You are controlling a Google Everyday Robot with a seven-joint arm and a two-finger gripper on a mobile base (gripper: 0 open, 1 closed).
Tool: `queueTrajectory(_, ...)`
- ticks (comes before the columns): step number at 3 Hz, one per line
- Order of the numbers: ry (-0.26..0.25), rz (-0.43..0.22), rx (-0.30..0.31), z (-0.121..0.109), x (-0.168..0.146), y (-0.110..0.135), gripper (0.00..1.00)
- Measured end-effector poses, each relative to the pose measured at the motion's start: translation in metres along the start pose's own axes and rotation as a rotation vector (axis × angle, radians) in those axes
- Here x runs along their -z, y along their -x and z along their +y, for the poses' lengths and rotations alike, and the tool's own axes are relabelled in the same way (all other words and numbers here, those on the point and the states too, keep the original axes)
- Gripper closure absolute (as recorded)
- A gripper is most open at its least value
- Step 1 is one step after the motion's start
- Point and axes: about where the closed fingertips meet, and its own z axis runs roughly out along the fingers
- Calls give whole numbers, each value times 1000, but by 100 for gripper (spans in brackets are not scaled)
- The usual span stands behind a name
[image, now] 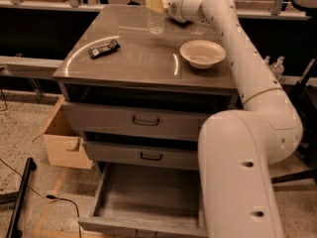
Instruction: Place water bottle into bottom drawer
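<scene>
The water bottle point(156, 19) is clear and ribbed, upright at the back of the grey cabinet top point(143, 63), its cap cut off by the top edge of the view. My gripper point(156, 4) reaches in from the right and is shut on the bottle's upper body with its pale fingers point(152, 4). I cannot tell whether the bottle's base rests on the top or hangs just above it. The bottom drawer point(148, 197) is pulled out below, with a bare grey inside. My white arm point(247, 133) covers its right side.
A white bowl point(202, 53) sits on the cabinet top to the right of the bottle. A small black object point(104, 48) lies at the left. Two upper drawers point(146, 120) with black handles are closed. A cardboard box point(62, 140) stands on the floor left. Two pump bottles point(275, 66) stand behind right.
</scene>
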Motion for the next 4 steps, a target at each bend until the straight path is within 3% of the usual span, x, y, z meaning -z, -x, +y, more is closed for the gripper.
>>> queueTrajectory(1, 112, -40, 24, 28, 38, -1, 100)
queueTrajectory(2, 248, -113, 31, 76, 64, 6, 100)
queueTrajectory(3, 248, -113, 31, 76, 64, 6, 100)
queueTrajectory(4, 293, -88, 35, 99, 78, 15, 100)
